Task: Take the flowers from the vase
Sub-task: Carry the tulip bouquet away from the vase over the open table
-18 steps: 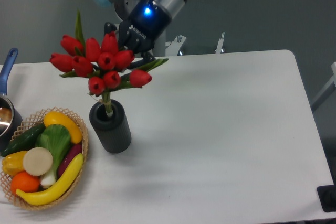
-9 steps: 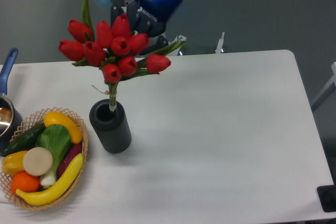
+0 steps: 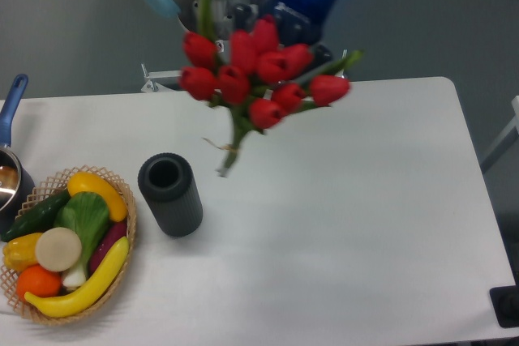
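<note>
Now the flowers point(image 3: 258, 75) are hanging clear above the table point(image 3: 340, 192), stem end dangling right of the vase point(image 3: 170, 194), which is standing upright near the basket point(image 3: 49, 313), while the gripper point(image 3: 293, 28), largely hidden behind the buds, is apparently gripping the bunch.
</note>
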{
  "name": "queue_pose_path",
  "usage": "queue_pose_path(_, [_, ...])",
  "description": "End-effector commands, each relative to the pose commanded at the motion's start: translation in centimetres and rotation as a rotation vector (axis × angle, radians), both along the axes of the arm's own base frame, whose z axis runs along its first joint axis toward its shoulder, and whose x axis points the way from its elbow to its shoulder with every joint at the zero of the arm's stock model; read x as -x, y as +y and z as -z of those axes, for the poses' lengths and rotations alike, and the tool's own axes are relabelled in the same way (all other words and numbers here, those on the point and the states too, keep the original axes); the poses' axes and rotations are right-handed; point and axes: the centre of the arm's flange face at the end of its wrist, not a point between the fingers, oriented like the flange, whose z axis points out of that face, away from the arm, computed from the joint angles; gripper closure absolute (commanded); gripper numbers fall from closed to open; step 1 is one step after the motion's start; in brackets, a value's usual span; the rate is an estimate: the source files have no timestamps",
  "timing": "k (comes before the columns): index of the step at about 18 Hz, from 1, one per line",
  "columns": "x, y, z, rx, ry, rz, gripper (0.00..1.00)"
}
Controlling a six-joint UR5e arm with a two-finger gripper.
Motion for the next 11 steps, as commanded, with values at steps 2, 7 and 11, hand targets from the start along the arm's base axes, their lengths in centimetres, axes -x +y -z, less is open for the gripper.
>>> queue_pose_path(2, [0.7,-0.5,1.2,0.095,0.053,-0.036,1.0])
queue_pose_path(7, [1.6,-1.4,3.0,0.261,0.094,-0.124,1.0])
queue_pose_path(11, [3.2,-1.4,6.5,0.411,0.094,-0.176,1.0])
